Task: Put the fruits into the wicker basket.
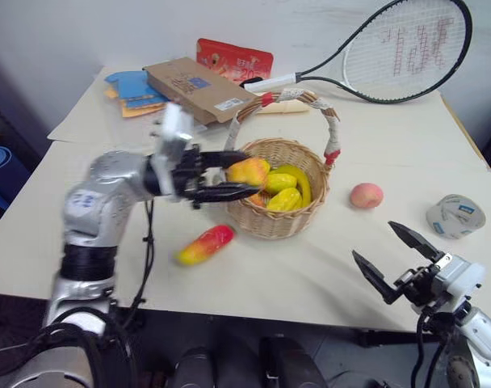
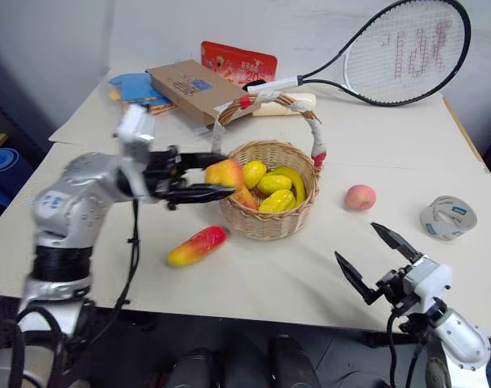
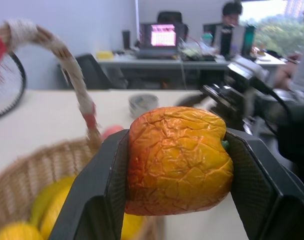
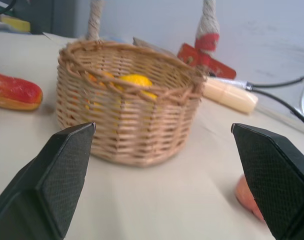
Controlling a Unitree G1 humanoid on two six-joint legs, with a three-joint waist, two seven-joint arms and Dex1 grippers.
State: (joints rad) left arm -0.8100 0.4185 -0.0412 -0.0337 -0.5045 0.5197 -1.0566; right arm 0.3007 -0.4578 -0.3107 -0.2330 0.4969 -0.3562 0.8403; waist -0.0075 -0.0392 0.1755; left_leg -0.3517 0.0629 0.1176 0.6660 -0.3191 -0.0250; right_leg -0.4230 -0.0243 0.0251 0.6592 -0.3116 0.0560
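Left eye view gives me what I need: my left gripper [image 1: 223,173] is clamped on the apple [image 1: 248,171], its fingers pointing level toward the basket [image 1: 279,217], and the apple sits right at the basket's near-left rim, a little above it. In the left wrist view the apple fills the gap between the two pads [image 3: 101,187], pinched across its width, with the weave and the yellow fruits [image 1: 283,189] just below and beyond. So the drop turns on one thing: the apple is over the rim's edge, not yet over the middle. I judge it needs carrying a bit further in, past the rim and clear of the handle [image 1: 333,129], before I let go.

Beside the basket, the mango [image 1: 204,244] lies on the table [image 1: 253,279] off its front-left side, long axis slanting up toward the basket. The peach [image 1: 366,195] rests to the basket's right, well apart from it, with the tape roll [image 1: 455,216] further right again.

My right gripper [image 1: 396,260] hangs front-right of the basket, jaws wide apart and empty. Of my two arms it is the nearer to the peach; the mango falls to the left.
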